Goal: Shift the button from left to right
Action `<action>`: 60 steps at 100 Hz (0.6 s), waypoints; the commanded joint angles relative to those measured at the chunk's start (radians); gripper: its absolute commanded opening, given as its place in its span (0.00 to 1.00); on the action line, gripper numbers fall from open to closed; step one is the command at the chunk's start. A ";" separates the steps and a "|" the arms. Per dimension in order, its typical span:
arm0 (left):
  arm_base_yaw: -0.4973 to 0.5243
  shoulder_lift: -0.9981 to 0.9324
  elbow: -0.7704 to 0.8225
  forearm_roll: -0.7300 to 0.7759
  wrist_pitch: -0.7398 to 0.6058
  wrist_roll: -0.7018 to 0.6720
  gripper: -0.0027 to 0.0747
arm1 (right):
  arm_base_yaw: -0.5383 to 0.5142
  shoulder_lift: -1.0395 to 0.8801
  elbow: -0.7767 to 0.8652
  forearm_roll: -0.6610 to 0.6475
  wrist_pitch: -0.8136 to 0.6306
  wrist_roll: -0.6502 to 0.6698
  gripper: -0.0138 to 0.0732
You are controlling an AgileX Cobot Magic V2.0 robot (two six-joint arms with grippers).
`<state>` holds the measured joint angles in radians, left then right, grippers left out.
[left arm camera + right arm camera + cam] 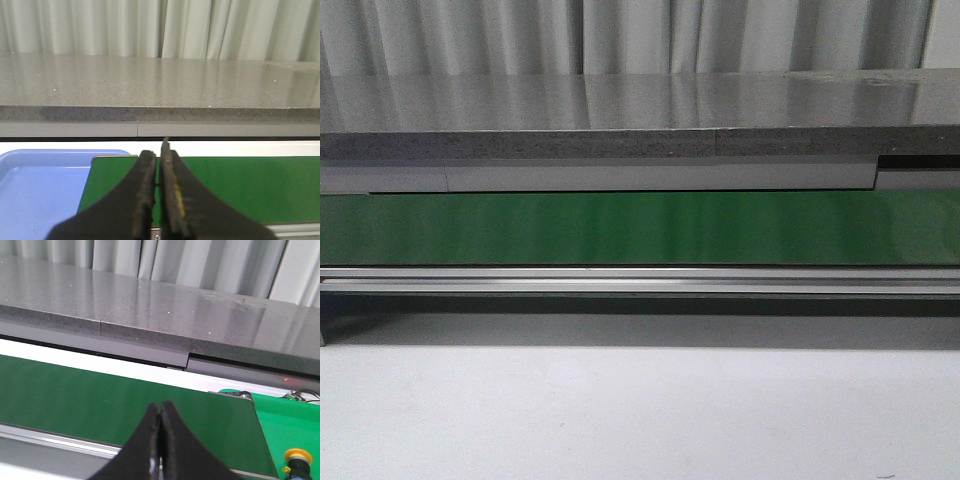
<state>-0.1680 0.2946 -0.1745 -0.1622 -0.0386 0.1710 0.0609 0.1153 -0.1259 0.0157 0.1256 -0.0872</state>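
The button (298,459) shows only in the right wrist view, at the picture's corner. I see its yellow round cap and a bit of dark body, standing on a bright green surface (285,425) past the end of the dark green belt (75,395). My right gripper (160,407) is shut and empty above the belt's near edge, well apart from the button. My left gripper (157,152) is shut and empty above the other end of the belt (240,185). Neither gripper shows in the front view.
A blue tray (40,190) lies beside the belt's end in the left wrist view. The green belt (640,228) runs across the front view with a metal rail (640,280) before it. A grey stone counter (640,110) and curtains stand behind.
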 commanded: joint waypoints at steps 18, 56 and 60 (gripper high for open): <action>-0.004 0.008 -0.026 -0.008 -0.082 -0.002 0.04 | -0.010 -0.143 0.131 -0.016 -0.099 0.038 0.02; -0.004 0.008 -0.026 -0.008 -0.082 -0.002 0.04 | -0.010 -0.140 0.156 -0.016 -0.088 0.045 0.02; -0.004 0.008 -0.026 -0.008 -0.082 -0.002 0.04 | -0.010 -0.140 0.156 -0.016 -0.084 0.045 0.02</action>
<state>-0.1680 0.2946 -0.1745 -0.1622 -0.0408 0.1710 0.0592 -0.0073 0.0297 0.0113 0.1215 -0.0432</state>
